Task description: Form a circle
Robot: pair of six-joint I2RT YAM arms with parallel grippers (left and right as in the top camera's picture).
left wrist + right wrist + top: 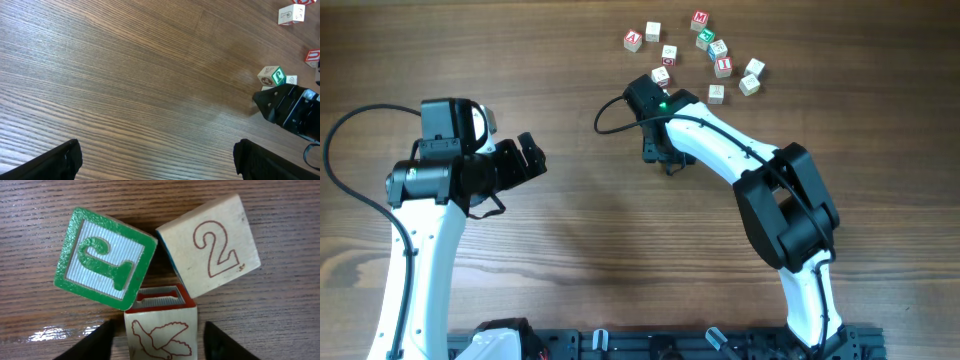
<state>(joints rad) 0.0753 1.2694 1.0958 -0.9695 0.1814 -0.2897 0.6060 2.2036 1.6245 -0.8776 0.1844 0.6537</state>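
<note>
three cubes (159,298) touching (right jaws stand apart)

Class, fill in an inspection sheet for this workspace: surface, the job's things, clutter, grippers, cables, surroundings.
surface: wood-grain table; a glare patch beside the close-up cubes.
job's things: green-faced cube, 2 cube and bird cube packed close together; three only, no ring.
clutter: loose lettered cubes scattered at the far side.
grippers: left gripper open, nothing between its fingers; right gripper open, fingers either side of the bird cube, gaps showing.
cables: black cable looped off the right wrist; second cable arcs beside the left arm.
surroundings: black rail along the near edge; otherwise nothing seen.
</note>
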